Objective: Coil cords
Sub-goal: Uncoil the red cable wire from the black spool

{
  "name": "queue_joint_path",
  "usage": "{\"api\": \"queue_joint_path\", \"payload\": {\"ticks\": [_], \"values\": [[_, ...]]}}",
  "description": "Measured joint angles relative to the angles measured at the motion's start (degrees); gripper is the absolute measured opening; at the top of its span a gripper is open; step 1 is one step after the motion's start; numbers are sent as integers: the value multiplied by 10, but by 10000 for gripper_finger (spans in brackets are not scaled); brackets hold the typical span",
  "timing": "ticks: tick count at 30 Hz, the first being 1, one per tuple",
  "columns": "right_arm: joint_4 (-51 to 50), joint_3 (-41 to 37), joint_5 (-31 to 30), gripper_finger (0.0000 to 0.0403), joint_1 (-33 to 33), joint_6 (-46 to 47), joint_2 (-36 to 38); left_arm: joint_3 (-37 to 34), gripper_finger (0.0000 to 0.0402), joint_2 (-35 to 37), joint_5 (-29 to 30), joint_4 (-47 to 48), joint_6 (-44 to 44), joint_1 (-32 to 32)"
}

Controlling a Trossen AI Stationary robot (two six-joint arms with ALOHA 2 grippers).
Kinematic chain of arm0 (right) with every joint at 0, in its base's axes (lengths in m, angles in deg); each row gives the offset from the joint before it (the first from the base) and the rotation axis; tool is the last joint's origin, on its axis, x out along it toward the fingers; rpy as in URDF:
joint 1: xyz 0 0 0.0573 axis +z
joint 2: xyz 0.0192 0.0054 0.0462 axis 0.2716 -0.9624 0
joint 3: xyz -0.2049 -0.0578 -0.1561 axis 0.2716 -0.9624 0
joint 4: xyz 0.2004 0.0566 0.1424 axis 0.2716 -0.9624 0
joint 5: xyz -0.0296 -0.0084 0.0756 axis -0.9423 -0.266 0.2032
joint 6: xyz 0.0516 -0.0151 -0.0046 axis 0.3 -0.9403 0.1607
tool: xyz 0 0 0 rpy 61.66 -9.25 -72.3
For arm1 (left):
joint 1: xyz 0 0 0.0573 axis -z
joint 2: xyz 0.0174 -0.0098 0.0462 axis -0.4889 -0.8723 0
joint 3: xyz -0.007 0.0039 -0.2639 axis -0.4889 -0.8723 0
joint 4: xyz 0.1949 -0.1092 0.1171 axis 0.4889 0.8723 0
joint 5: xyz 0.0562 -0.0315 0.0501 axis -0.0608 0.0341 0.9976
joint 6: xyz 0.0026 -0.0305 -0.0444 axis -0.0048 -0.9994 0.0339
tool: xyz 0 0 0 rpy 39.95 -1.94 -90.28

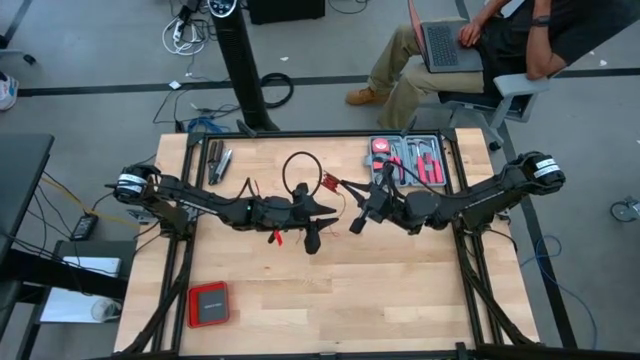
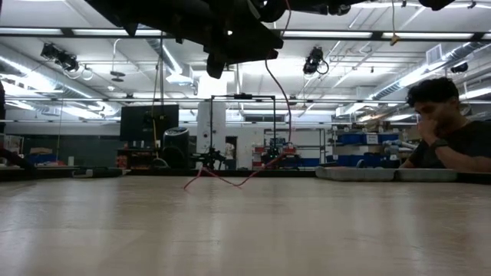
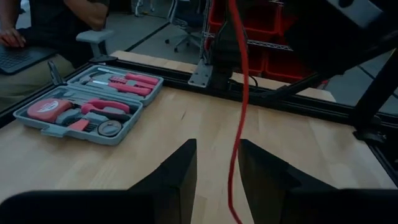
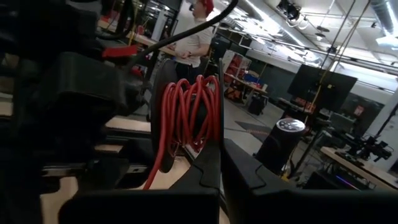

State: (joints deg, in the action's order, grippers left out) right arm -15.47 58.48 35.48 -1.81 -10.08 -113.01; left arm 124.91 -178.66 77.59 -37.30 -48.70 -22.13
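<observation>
Thin red cord [image 4: 186, 115] wound in tight glossy loops between both arms above mid-table, one slack strand [image 3: 239, 106] dropping to pale wood-grain table [image 1: 400, 290]. Left gripper [image 3: 216, 171], matte black wedge fingers spread, strand passing through gap untouched. Right gripper [image 4: 221, 165] pressed together holding the coil. Grey moulded tool tray [image 3: 87, 106] near far edge; flat red box [image 1: 208, 304] near front-left corner.

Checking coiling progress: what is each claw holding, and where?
Left claw is open around the red cord, not pinching it. Right claw is shut; it holds the coiled bundle.
</observation>
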Motion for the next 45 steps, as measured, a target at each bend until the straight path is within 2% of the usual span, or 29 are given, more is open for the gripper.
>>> {"api": "queue_joint_path", "payload": {"ticks": [5, 7, 10, 11, 28, 31, 33, 37, 41, 45], "values": [[27, 0, 16, 0, -3, 1, 0, 0, 111, 0, 0, 10, -2, 0], [28, 0, 19, 0, -2, -1, 0, 0, 83, 0, -1, 23, -3, 0], [28, 0, 18, 0, -3, -3, 0, 0, 20, 0, -11, 39, -4, 0], [28, 0, 18, 0, -3, -3, 0, 0, 12, 0, -16, 39, -5, 0], [14, 0, 13, 0, -3, -7, 0, 0, 1, 0, -24, 37, -15, 1], [8, 0, 12, 0, -3, -7, 0, 0, 1, 1, -34, 37, -16, 1], [-17, 0, -14, 0, -2, -11, 0, 0, 0, 10, -59, 40, -27, 1], [-121, 0, -94, 0, 22, -25, 7, 0, 0, 69, -113, 52, -32, 1], [-192, 0, -137, 0, 51, -2, 6, 1, 0, 140, -107, 127, -23, 1], [-231, 0, -151, 0, 82, 36, 7, 1, 0, 200, -83, 222, -29, 1]]}}
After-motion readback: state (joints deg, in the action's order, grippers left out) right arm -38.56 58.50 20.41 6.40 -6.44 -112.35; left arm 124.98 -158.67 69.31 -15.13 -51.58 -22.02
